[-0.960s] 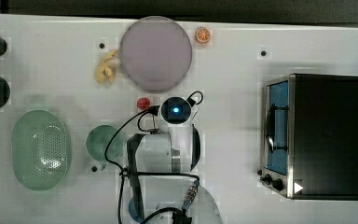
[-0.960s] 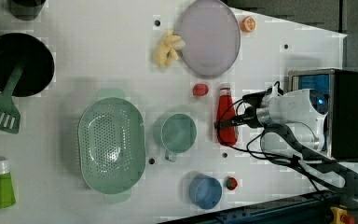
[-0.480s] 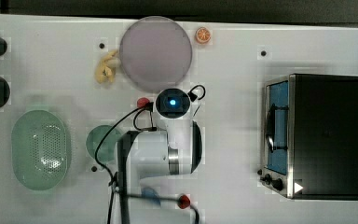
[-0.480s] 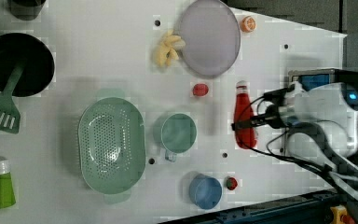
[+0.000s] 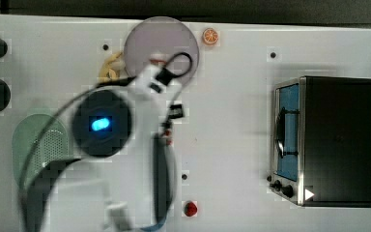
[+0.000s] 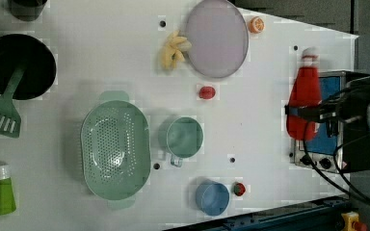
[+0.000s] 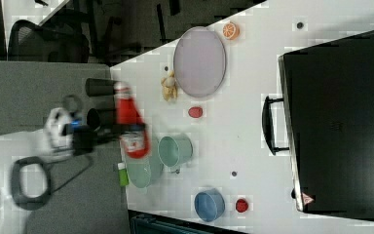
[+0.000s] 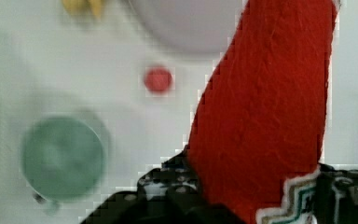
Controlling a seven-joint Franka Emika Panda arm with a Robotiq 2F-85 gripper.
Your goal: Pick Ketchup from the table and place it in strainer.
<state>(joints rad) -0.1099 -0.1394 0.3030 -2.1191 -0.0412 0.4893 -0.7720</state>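
Since a second ago the ketchup bottle (image 6: 306, 89) has lifted off the bench (image 6: 250, 139). In the left view, the strainer (image 6: 87, 144) waits empty near the bench's left edge. Far right, the pincer (image 6: 302, 113) clamps the bottle's lower body, probably high enough to clear the cups.

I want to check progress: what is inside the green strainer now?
Nothing: the left view shows the strainer's holed bottom bare. The ketchup bottle is in the tool, away from it. In the top view the arm covers part of it.
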